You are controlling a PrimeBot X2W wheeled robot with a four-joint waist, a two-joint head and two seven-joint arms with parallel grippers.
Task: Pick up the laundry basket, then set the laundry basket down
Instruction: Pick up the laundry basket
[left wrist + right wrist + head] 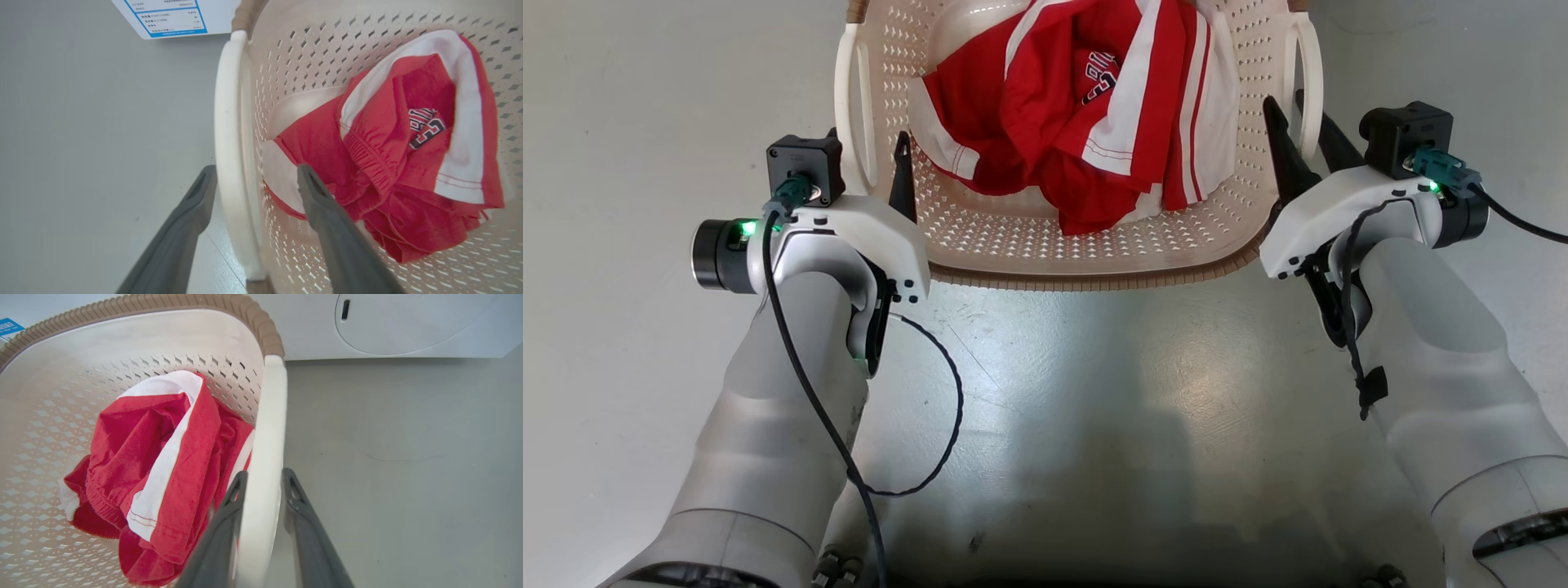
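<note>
Left gripper (256, 171) is straddling the laundry basket's (1094, 237) left handle (226, 122), fingers spread wide. Right gripper (265, 474) is pinching the right handle (269, 416) narrowly. The laundry basket, between them over grey floor (1094, 367), is holding a red-and-white garment (1094, 106); a washing machine (388, 326) is standing beyond.

Bright, even, diffuse light. The glossy floor (1176, 384) shows a soft glare patch at near centre and a dim shadow nearer still. Wrist views bow straight edges outward; the dark fingers (343, 245) look soft-focused.
</note>
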